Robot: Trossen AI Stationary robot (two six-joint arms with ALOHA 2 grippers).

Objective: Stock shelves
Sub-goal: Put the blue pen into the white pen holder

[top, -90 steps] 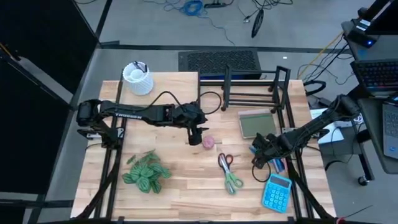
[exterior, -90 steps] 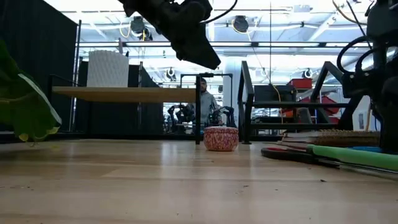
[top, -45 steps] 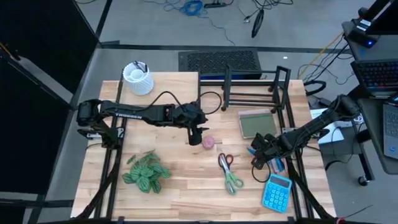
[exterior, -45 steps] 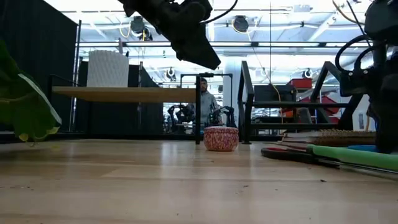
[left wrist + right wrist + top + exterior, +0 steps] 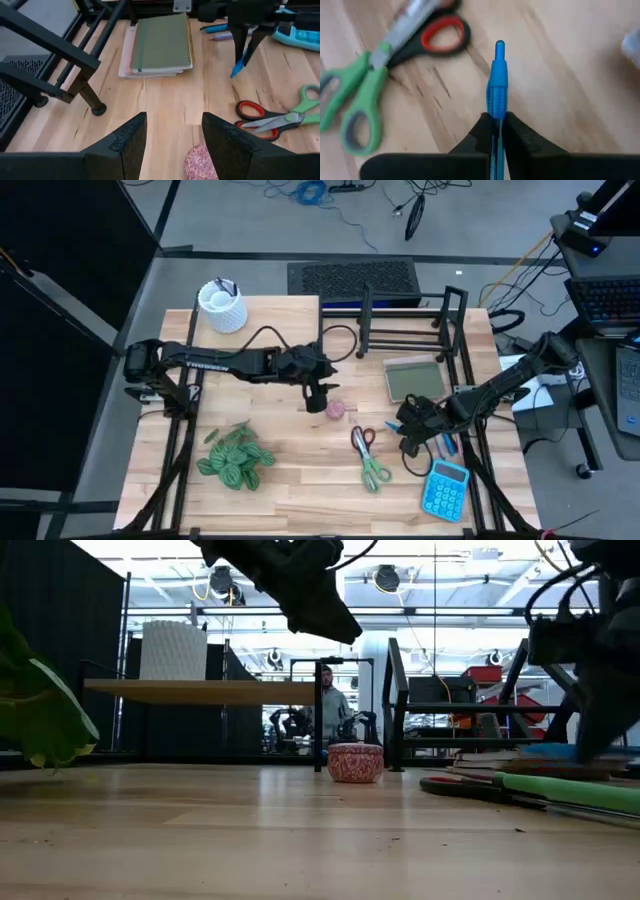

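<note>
Blue pen (image 5: 498,75) is sticking out from between the right gripper's (image 5: 496,122) jaws, which are pinching it; the tip is hanging above the tabletop, with scissors (image 5: 380,65) just beyond it. Left gripper (image 5: 174,135) is hovering with jaws spread, a pink tin (image 5: 201,161) sitting just under and ahead of the gap, a notebook (image 5: 161,42) farther ahead. Black rack (image 5: 405,320) is standing well beyond both grippers at the table's back edge, next to the pale wood shelf (image 5: 200,690) that is carrying a white pot (image 5: 221,307).
</note>
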